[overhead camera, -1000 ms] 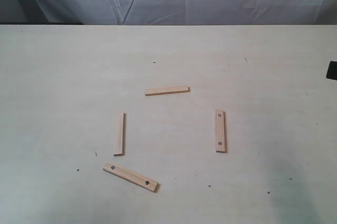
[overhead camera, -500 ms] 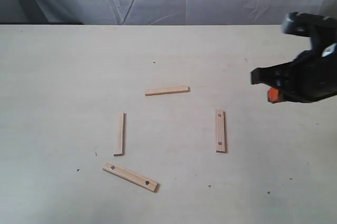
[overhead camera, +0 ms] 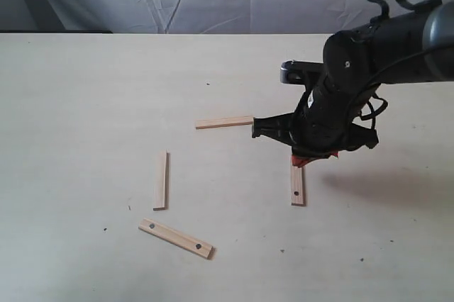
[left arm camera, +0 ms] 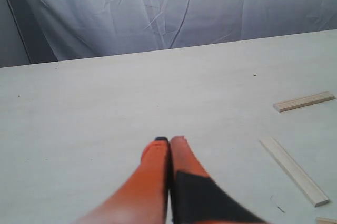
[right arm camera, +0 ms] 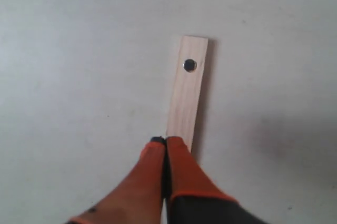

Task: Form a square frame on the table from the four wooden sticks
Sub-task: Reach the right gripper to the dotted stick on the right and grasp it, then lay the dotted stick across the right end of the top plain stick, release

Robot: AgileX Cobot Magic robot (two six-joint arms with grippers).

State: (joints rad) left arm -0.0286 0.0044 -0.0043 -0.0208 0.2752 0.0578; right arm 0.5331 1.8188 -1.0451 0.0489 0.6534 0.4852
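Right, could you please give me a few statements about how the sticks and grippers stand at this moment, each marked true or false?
1. The square frame is already complete. False: the far stick, left stick, slanted stick and right stick lie apart on the table, none touching another.
2. The right gripper is above one end of the right stick, its fingers together. True.
3. The left gripper holds a stick. False: it is shut with nothing between its fingers.
4. The slanted stick shows a dark dot near each end. True.
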